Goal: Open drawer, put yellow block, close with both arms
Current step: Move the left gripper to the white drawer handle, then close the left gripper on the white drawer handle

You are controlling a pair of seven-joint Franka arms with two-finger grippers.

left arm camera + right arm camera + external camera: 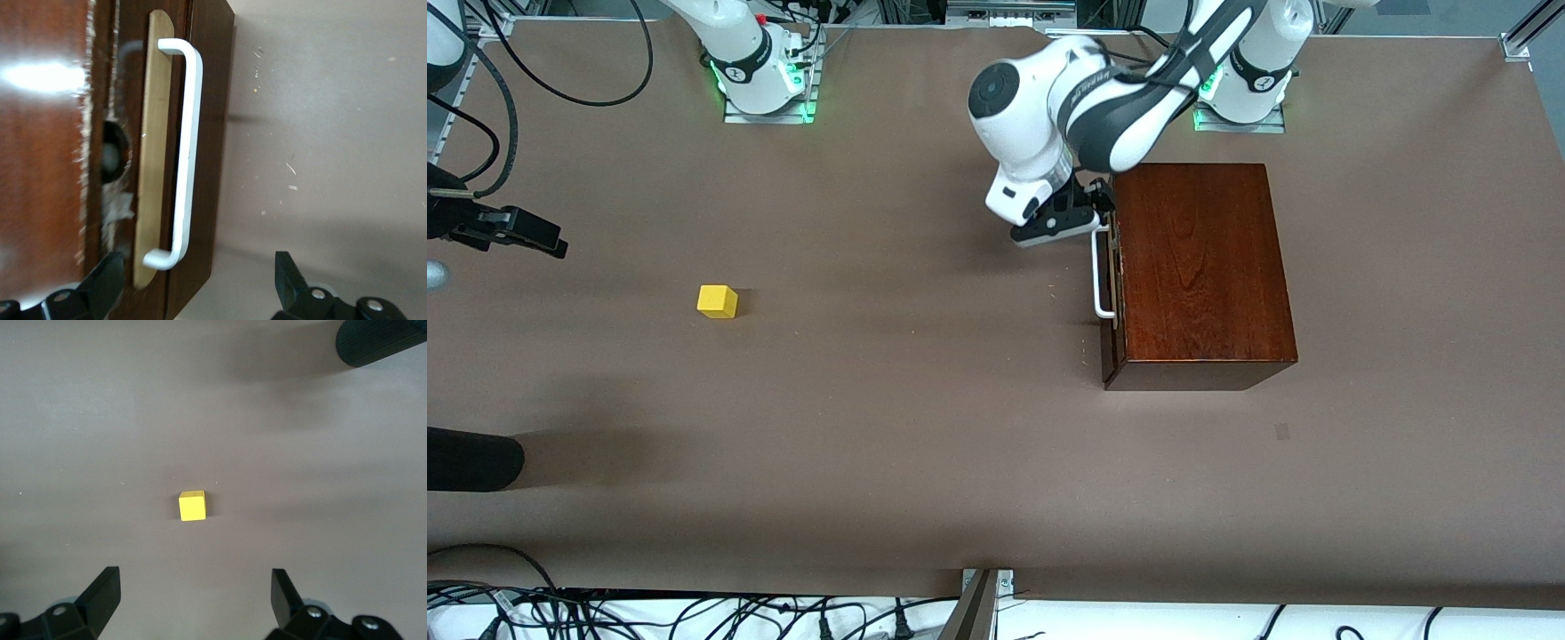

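The table (925, 427) carries one yellow block (717, 301), one wooden box (1200, 271) with one drawer (1112, 276) bearing one white handle (1099, 271), and two arms (1067, 107).

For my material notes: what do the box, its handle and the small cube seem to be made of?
The wooden box: apparently varnished dark wood; grain and a glossy reflection show on top. The handle: smooth white bar, probably painted metal or plastic; cannot tell which. The yellow block: matte, uniformly yellow with crisp edges, perhaps painted wood or plastic.
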